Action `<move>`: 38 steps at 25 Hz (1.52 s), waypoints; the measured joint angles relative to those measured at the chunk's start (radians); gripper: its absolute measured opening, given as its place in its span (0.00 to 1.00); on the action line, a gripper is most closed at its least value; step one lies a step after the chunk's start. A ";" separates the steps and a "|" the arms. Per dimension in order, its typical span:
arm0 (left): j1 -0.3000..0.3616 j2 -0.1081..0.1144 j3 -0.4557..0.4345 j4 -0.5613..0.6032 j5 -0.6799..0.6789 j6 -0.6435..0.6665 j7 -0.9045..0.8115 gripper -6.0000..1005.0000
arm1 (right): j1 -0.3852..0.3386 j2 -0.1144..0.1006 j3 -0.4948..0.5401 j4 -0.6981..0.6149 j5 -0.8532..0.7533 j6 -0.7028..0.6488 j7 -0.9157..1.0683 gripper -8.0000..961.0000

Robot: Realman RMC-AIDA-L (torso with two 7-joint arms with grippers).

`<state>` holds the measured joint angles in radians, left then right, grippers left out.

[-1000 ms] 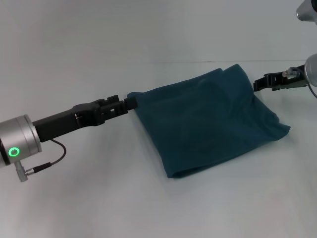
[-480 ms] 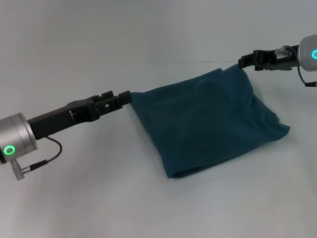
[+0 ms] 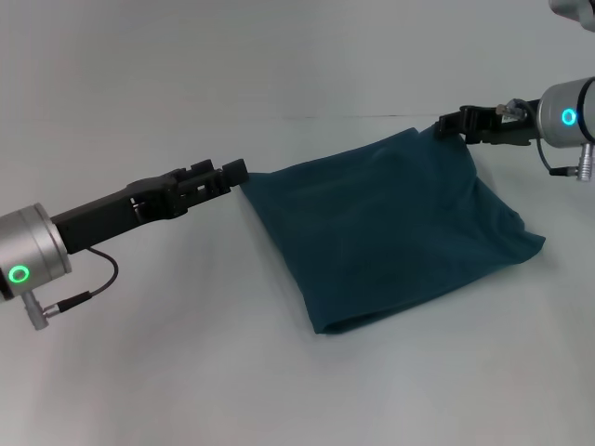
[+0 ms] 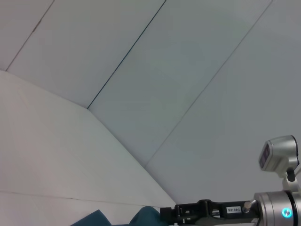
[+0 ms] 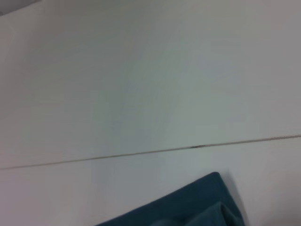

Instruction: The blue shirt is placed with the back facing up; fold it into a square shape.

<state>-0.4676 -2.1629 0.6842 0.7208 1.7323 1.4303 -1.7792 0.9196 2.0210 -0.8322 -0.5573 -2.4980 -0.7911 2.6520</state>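
The blue shirt [image 3: 390, 228] lies folded into a rough square on the white table, plain side up, with some bulges. My left gripper [image 3: 237, 170] hovers just beside the shirt's far left corner, well above the table and apart from the cloth. My right gripper [image 3: 446, 124] reaches in from the right and meets the far right corner of the shirt. The left wrist view shows the right arm's gripper [image 4: 188, 213] beside a bit of the shirt [image 4: 146, 217]. In the right wrist view only a corner of the shirt [image 5: 188, 207] shows.
The white table [image 3: 186, 372] stretches all around the shirt. A thin dark seam [image 3: 353, 116] runs across the table just behind it. A cable [image 3: 93, 283] loops below the left arm's wrist.
The right gripper swung from the shirt's right side up and around to its far right corner. The left gripper stayed almost still near the left corner. The shirt stayed as it was.
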 joint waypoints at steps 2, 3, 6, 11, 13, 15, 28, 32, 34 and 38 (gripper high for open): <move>0.000 0.000 0.000 -0.001 -0.003 -0.001 0.001 0.86 | 0.002 0.001 -0.004 0.012 0.018 0.014 -0.002 0.57; 0.002 0.000 0.000 -0.001 -0.005 -0.001 0.001 0.86 | 0.003 0.001 -0.006 0.018 0.024 0.018 -0.003 0.57; 0.005 0.000 0.000 -0.002 -0.010 -0.001 0.001 0.86 | 0.009 0.001 -0.007 0.032 0.026 0.026 -0.003 0.57; 0.006 0.000 0.000 -0.010 -0.011 -0.001 0.003 0.86 | 0.009 0.002 -0.007 0.036 0.027 0.042 -0.003 0.57; 0.005 0.000 0.000 -0.011 -0.011 -0.001 0.004 0.86 | 0.009 0.003 -0.007 0.038 0.027 0.053 -0.003 0.56; 0.005 0.000 0.000 -0.012 -0.011 -0.001 0.004 0.86 | 0.009 0.004 -0.008 0.041 0.027 0.068 -0.004 0.56; 0.003 0.000 0.000 -0.020 -0.011 -0.011 0.004 0.86 | 0.029 0.025 -0.010 0.082 0.024 0.129 -0.015 0.56; 0.005 0.000 0.000 -0.021 -0.019 -0.013 0.011 0.86 | 0.029 0.025 -0.010 0.081 0.025 0.130 -0.015 0.39; 0.005 0.000 0.000 -0.022 -0.023 -0.013 0.014 0.86 | 0.028 0.025 -0.010 0.078 0.027 0.130 -0.015 0.34; 0.005 0.000 0.000 -0.023 -0.024 -0.013 0.015 0.86 | 0.029 0.026 -0.015 0.067 0.027 0.124 -0.021 0.25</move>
<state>-0.4622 -2.1629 0.6842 0.6975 1.7083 1.4173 -1.7640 0.9481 2.0473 -0.8467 -0.4901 -2.4710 -0.6668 2.6311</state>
